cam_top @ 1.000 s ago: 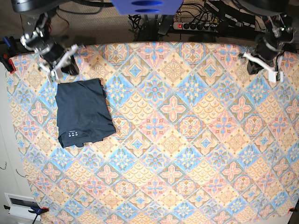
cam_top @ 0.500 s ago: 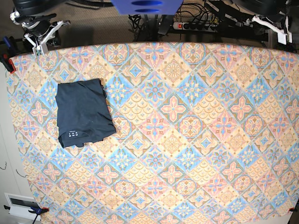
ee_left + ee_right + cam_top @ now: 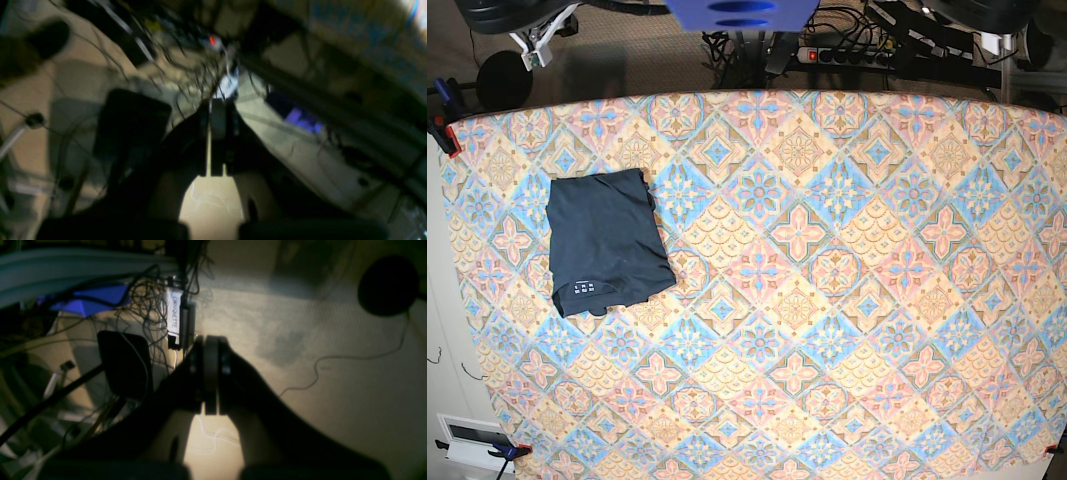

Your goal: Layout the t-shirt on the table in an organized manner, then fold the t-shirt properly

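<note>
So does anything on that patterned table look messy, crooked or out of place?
Only small things. The dark navy folded t-shirt sits slightly askew to the edges of the tile-patterned table, near one side rather than centred, and a small lump of fabric pokes out at its near edge. Nothing looks spilled or damaged.

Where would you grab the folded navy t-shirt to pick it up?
Probably the t-shirt by its long right-hand edge in the base view, fingers coming in low from the open table side. It lies flat as a compact folded rectangle, so pinching all layers there should keep the fold together.
</note>
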Tool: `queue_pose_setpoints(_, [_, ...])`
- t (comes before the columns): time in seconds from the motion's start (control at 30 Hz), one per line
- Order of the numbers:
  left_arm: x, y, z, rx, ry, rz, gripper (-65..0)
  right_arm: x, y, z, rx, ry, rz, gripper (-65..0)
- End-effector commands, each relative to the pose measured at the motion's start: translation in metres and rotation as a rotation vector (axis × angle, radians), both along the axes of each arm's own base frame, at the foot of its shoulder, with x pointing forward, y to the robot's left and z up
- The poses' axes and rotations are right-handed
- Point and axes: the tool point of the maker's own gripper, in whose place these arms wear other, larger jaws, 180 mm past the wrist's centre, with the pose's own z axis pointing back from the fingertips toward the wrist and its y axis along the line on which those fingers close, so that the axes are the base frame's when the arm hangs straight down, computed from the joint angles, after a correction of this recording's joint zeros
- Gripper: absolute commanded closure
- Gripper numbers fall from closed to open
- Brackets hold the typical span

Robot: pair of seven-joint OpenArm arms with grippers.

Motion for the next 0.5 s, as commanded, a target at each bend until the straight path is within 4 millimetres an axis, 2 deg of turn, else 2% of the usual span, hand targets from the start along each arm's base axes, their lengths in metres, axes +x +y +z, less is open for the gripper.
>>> queue_pose_setpoints(0.0, [-0.003, 0.004, -0.002, 0.016, 0.000, 0.002, 0.0, -0.006, -0.008, 0.001, -0.022, 0.014, 0.009, 0.0])
queue_pose_setpoints(0.1, [-0.007, -0.013, -0.028, -0.011, -0.005, -0.007, 0.0, -0.030, -0.015, -0.011, -0.042, 0.096, 0.004, 0.0])
queue_pose_setpoints(0.17, [0.004, -0.022, -0.043, -0.009, -0.034, -0.051, 0.0, -0.043, -0.017, -0.019, -0.044, 0.142, -0.003, 0.0])
queue_pose_setpoints(0.2, [0.003, -0.028, -0.053, -0.012, -0.029, -0.075, 0.0, -0.037, -0.016, -0.025, -0.039, 0.138, -0.003, 0.0])
queue_pose_setpoints(0.3, [0.004, -0.039, -0.079, -0.009, -0.020, -0.110, 0.0, -0.001, -0.012, -0.039, -0.019, 0.082, -0.018, 0.0])
queue_pose_setpoints(0.37, [-0.001, -0.047, -0.099, -0.010, 0.005, -0.132, 0.0, -0.009, -0.010, -0.053, 0.006, 0.120, -0.046, 0.0])
queue_pose_setpoints(0.47, [0.001, -0.060, -0.127, -0.013, 0.000, -0.156, 0.0, -0.008, -0.008, -0.074, 0.047, 0.152, -0.115, 0.0])
